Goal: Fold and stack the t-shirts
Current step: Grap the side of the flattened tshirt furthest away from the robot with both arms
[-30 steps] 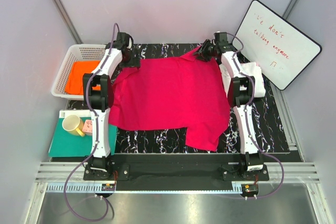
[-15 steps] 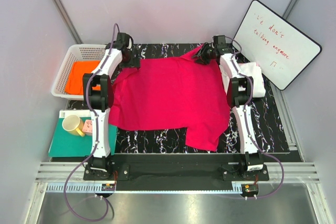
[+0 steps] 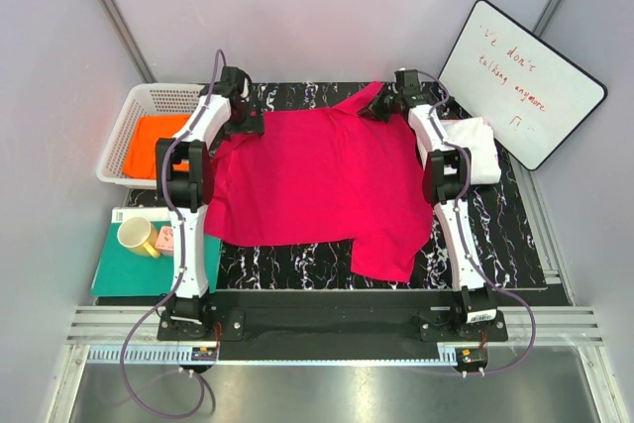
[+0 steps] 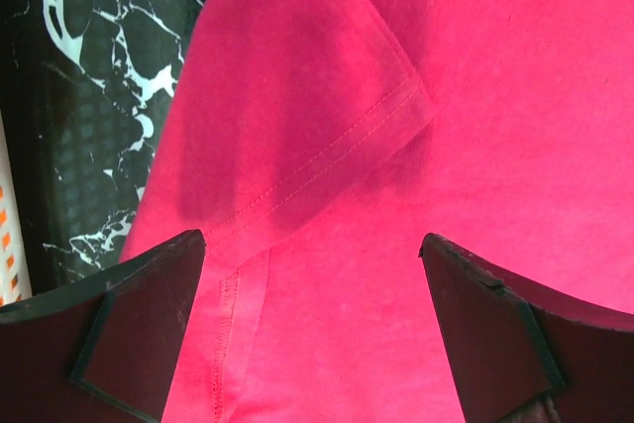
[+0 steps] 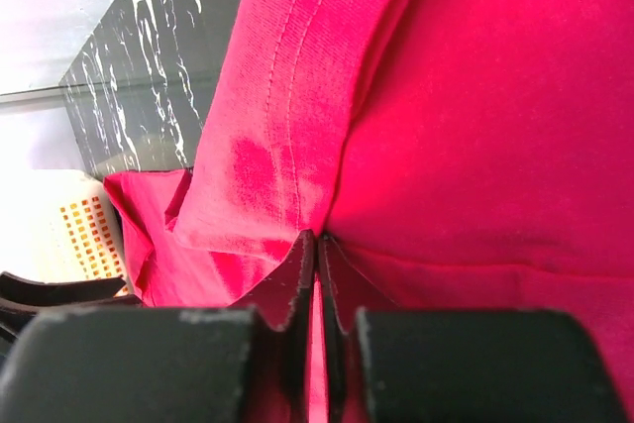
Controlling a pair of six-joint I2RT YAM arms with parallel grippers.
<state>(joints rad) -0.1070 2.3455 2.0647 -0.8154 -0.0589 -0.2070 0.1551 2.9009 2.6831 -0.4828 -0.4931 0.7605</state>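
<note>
The right gripper (image 3: 380, 106), pinched shut on the far right corner of the crimson-pink t-shirt (image 3: 317, 175), has dragged it slightly left. The left gripper (image 4: 315, 274) hangs open over the far left sleeve. The shirt lies spread on the desk (image 3: 297, 266), so folding looks barely begun.

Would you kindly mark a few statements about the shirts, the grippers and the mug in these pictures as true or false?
1. The right gripper is shut on the crimson t-shirt. True.
2. The left gripper is clamped on that shirt too. False: its fingers stand wide apart above the cloth.
3. The orange t-shirt lies in the white basket. True.
4. The white t-shirt is stacked on top of the crimson one. False: it lies on the table to the right, beyond the right arm.
5. The yellow mug stands on the teal board. True.
</note>
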